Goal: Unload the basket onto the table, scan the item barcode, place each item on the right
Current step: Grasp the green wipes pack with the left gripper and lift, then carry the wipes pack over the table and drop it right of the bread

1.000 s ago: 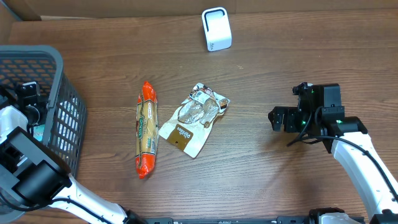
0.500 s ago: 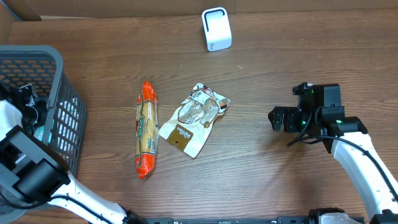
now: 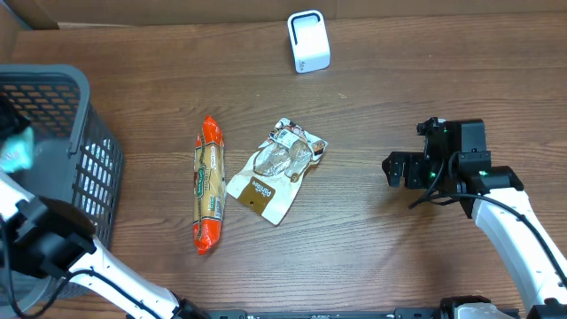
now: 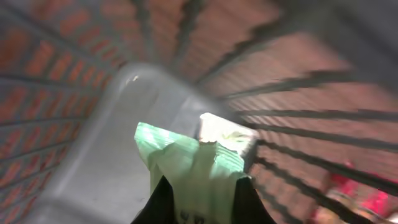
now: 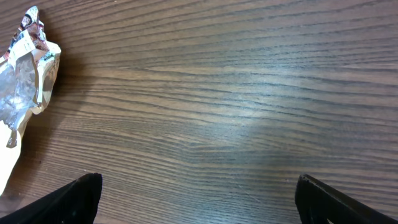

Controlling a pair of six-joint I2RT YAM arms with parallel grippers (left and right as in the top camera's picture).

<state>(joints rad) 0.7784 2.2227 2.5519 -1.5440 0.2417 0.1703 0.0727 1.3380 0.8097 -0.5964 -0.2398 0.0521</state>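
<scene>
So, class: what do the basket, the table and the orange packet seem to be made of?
Basket: probably grey plastic, matte; moulded grid walls.
Table: wood or wood-look laminate, slight sheen; brown grain lines.
Orange packet: likely glossy plastic film; shiny wrapper with pinched ends.

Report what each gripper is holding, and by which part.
Left gripper pinches a pale green plastic packet by one end; right gripper is open, holding nothing.
</scene>
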